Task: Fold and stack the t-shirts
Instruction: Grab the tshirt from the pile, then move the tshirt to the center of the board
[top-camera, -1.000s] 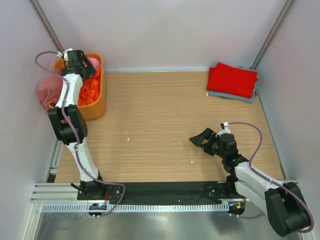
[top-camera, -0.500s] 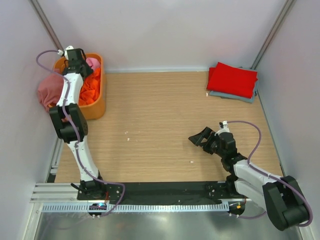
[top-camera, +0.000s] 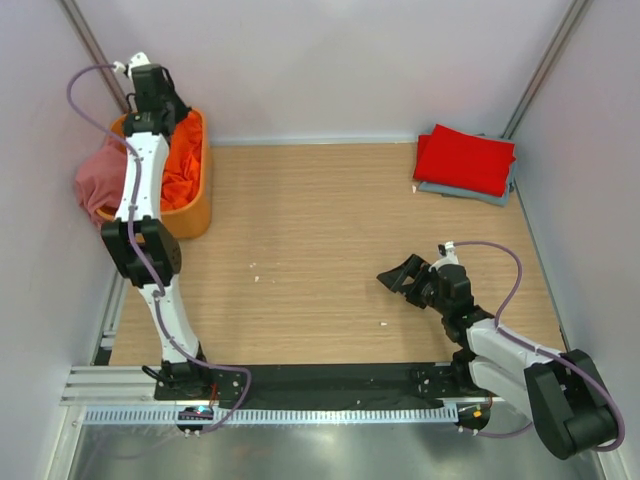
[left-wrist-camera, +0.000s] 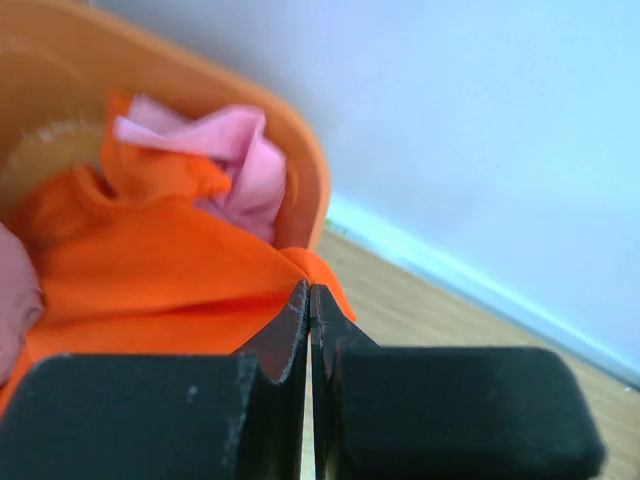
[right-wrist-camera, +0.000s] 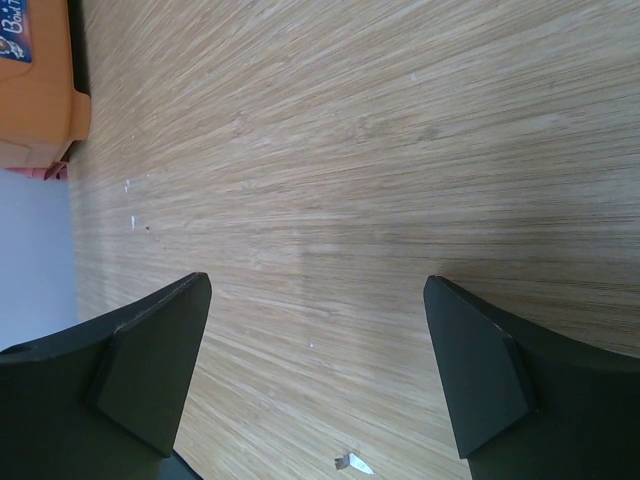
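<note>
Left pincer (left-wrist-camera: 309, 292) now higher, tight on orange t-shirt (left-wrist-camera: 150, 280).

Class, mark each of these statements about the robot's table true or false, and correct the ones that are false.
1. The left gripper is shut on the bright orange t-shirt. True.
2. The light pink t-shirt lies spread flat in the middle of the table. False: it is bunched up inside the orange tub.
3. The red t-shirt lies folded on top of the grey-blue t-shirt. True.
4. The right gripper holds the red t-shirt. False: it is open above bare table and holds nothing.
</note>
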